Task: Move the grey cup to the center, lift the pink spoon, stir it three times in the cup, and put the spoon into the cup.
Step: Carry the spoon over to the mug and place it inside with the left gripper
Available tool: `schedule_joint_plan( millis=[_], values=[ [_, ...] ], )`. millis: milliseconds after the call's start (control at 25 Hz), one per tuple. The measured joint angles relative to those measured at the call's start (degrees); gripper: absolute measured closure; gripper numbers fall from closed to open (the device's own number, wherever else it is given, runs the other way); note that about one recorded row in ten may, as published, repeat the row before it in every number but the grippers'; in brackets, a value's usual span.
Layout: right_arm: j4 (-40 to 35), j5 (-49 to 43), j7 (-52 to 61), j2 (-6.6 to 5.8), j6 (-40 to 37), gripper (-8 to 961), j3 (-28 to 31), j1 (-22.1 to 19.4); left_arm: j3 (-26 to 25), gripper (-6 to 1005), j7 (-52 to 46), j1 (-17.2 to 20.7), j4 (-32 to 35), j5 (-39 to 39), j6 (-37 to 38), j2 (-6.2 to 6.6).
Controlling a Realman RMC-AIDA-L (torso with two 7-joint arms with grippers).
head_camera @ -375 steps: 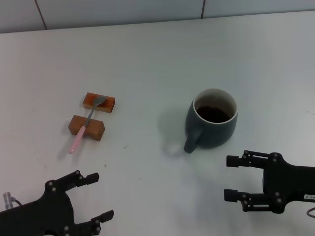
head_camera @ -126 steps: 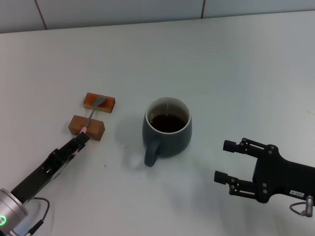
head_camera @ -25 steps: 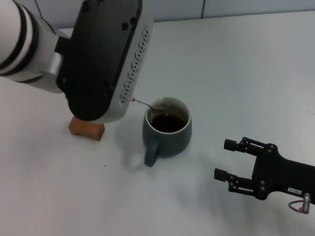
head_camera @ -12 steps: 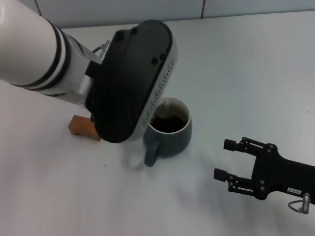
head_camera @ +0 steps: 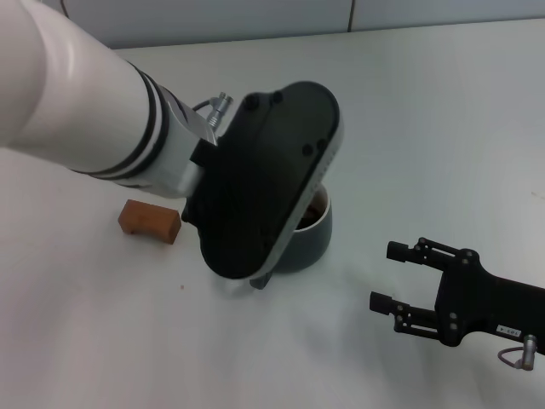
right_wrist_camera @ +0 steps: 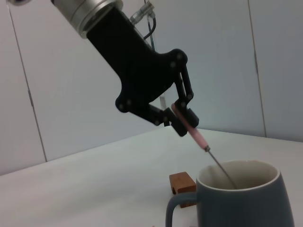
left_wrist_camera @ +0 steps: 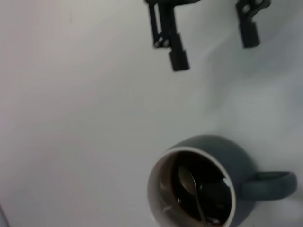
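White tabletop [head_camera: 409, 111] runs back to a pale panelled wall, and I am working over its middle. My left gripper [right_wrist_camera: 182, 122] is pinched tight on the pink handle of the pink spoon [right_wrist_camera: 201, 140], held at a slant above the grey cup [right_wrist_camera: 246, 201]. The metal neck runs down past the pale rim, and the bowl sits in the dark inside [left_wrist_camera: 188, 180]. From the head camera my own left arm hides most of the cup. My right gripper [head_camera: 398, 277] hovers spread and idle above the table, well apart from the cup.

My worry is the slant: a wide stir could press the neck against the rim and shove or tip the cup, or twist the slim handle out of the pinch. Two orange-brown blocks sit beside the cup.

I can read no writing or brand anywhere.
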Motion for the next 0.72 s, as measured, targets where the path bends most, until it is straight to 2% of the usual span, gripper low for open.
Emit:
schedule_joint_plan(
  millis=[40,240,400,720],
  values=[
    [0.0,0.0,0.0,0.0,0.03,179,0.0,-0.01,1.54,882,-0.15,-0.02,-0.16,0.04,-0.42,-0.01],
    [-0.01,0.01,0.0,0.0,0.06,179,0.0,-0.07,2.33,882,-0.58,0.3,0.61,1.3,0.74,-0.01],
    [-0.01,0.01,0.0,0.0,0.06,179,0.0,-0.07,2.37,882,-1.1,0.9,1.33,2.76,2.53,-0.01],
    [-0.01,0.01,0.0,0.0,0.08,179,-0.71,0.15,2.33,882,-1.15,1.16,1.33,3.52,1.24,-0.01]
  ],
)
